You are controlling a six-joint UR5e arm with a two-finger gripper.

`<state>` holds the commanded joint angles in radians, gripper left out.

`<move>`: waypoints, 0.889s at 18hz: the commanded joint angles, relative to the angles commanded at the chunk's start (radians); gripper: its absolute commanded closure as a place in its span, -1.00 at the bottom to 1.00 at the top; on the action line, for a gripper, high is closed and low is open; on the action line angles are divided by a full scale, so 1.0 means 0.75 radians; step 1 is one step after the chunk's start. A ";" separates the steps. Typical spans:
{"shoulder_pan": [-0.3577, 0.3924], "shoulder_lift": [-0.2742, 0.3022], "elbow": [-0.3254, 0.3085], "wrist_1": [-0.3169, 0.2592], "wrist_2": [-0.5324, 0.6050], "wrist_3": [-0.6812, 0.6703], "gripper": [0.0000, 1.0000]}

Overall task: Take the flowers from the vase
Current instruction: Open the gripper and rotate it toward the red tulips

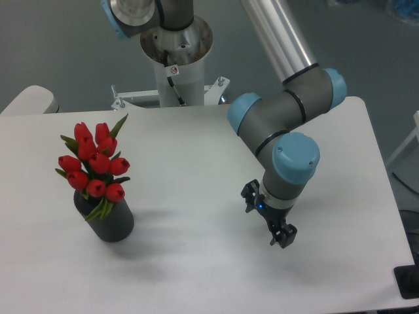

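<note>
Reaching toward nine o'clock, the gripper [281, 237] — jaws wide open — should approach the tulips [95, 163] above the vase [111, 222], pinching stems.

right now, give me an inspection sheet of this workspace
surface: white table, bare between vase and arm
job's things: flowers, red tulips, standing in the dark vase at the table's left
clutter: nothing seen
grippers: gripper low over the table's right half, far from the flowers, holding nothing; jaws wide open
cables: thin cable on the arm's pedestal
surroundings: grey floor behind the table; dark object at the right edge
</note>
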<state>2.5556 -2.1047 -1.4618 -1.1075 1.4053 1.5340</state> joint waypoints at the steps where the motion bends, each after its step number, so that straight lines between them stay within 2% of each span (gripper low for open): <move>1: 0.006 0.008 -0.006 -0.002 -0.031 0.000 -1.00; 4: 0.020 0.033 -0.039 0.002 -0.113 0.000 -1.00; 8: 0.023 0.055 -0.059 0.002 -0.145 -0.004 -1.00; 16: 0.037 0.110 -0.143 0.004 -0.390 -0.008 -1.00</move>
<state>2.5832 -2.0218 -1.5692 -1.1045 1.1125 1.5279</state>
